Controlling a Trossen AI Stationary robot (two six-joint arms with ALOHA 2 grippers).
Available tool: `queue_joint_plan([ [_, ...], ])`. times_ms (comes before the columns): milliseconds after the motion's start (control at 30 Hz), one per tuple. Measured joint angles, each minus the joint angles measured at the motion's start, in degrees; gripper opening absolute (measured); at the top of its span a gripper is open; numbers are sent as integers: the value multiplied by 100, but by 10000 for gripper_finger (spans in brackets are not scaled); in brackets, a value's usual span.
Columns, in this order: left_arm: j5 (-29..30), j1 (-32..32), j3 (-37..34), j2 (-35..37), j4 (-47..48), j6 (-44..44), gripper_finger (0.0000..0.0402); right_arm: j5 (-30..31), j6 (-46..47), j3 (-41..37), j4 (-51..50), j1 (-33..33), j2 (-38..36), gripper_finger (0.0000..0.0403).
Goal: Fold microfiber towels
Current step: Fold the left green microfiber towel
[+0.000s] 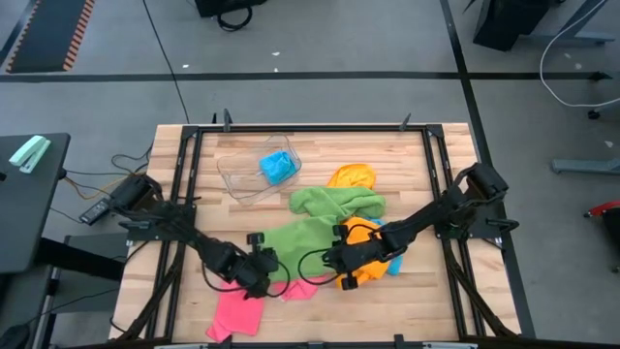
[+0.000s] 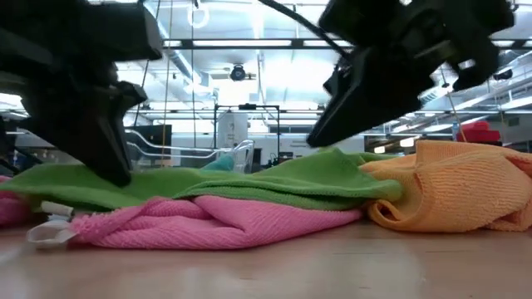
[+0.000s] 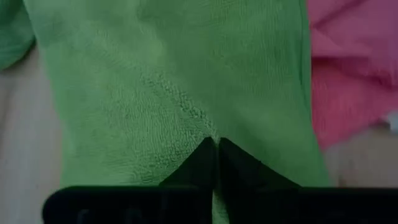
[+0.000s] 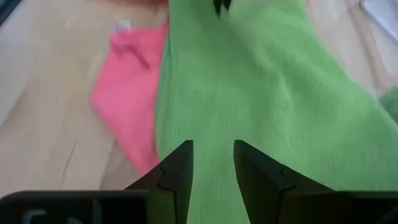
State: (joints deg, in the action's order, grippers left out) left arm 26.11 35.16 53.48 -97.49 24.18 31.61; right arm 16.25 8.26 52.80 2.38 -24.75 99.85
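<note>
Left gripper (image 3: 216, 148): the two dark fingers are pressed together, pinching a fold of the bright green microfiber towel (image 3: 174, 81). In the high view this gripper (image 1: 262, 273) sits at lower centre-left of the frame, at the near end of the green towel (image 1: 305, 236).

Right gripper (image 4: 213, 163): the fingers stand a narrow gap apart, with green towel (image 4: 267, 106) showing between them; whether they grip it cannot be told. In the high view this gripper (image 1: 344, 260) sits at lower centre.

A bright pink microfiber towel (image 1: 242, 312) lies at the lower left, partly under the green one. A small white tag (image 2: 50, 234) shows at its edge; no writing is readable.

An orange microfiber towel (image 1: 354, 177) lies beyond, at centre. Farther up, a sky-blue towel (image 1: 277, 167) sits inside a clear plastic tub (image 1: 235, 179) on the pale wooden table (image 1: 426, 301).
</note>
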Motion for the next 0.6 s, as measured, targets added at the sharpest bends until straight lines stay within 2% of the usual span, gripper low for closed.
queue_joint_plan([
  [267, 7, 111, 59, 5, 79, -382, 57, 136, 179, 4, -1027, -317, -930, 124],
  [433, 55, 111, 324, 54, 553, -387, 78, 295, 319, 4, -1509, -361, -1441, 124],
  [600, 114, 179, 620, 52, 710, -579, 94, 319, 394, 9, -1477, -352, -1639, 124],
])
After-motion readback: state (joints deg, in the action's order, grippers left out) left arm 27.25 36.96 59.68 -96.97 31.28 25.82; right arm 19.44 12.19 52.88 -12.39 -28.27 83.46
